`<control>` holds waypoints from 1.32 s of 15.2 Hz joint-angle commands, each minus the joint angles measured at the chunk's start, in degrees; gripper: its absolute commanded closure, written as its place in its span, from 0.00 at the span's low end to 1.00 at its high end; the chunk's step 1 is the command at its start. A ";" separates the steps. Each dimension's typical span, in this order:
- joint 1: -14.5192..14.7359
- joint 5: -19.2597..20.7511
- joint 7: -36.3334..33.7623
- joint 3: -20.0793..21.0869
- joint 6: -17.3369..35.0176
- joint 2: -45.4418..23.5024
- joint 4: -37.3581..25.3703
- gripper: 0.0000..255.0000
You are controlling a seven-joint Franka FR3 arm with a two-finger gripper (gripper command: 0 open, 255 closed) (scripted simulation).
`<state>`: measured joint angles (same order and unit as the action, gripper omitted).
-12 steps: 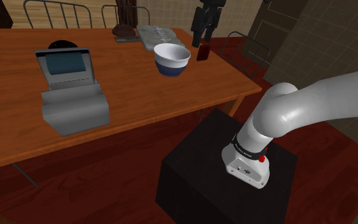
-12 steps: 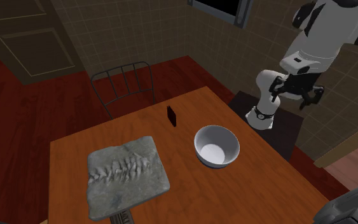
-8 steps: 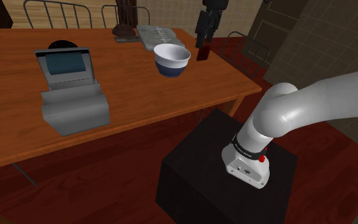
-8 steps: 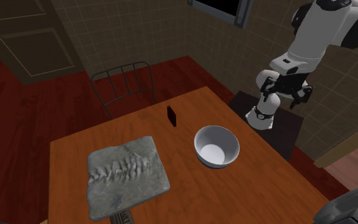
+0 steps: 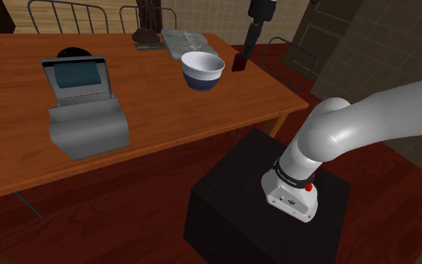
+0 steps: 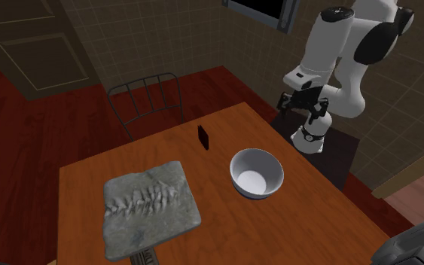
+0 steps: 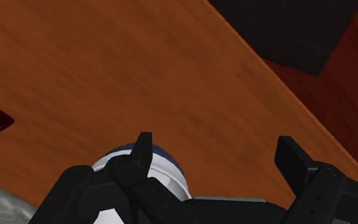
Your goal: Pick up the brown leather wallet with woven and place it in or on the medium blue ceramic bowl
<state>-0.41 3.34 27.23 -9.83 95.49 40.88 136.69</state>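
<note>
A: Shoulder view, left to right?
B: One grey till (image 5: 82, 105), one bowl (image 5: 202, 69) with a blue outside, one dark wallet (image 5: 239, 61) upright by the table's (image 5: 164, 112) right edge. Gripper (image 5: 246, 49) raised over the table.
A: Jaws?
B: Apart in wrist view, clasping nothing. Second exterior view looks into the bowl: bare white.

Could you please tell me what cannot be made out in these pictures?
Wallet: surface pattern too small to see in the second exterior view; cut off by the picture's edge in the wrist view.
Bowl: mostly hidden behind the end effector in the wrist view.
</note>
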 commanded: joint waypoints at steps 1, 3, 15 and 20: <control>-0.04 1.72 5.01 -2.89 1.87 -1.80 -0.37 0.00; 0.08 3.10 9.71 -5.75 3.87 -4.02 -1.04 0.00; 3.67 2.03 39.57 -22.45 15.02 -25.11 -13.07 0.00; 4.68 -5.38 54.07 -27.95 17.32 -37.80 -22.05 0.00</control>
<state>4.20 -0.01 77.62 -36.56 112.76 6.22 117.27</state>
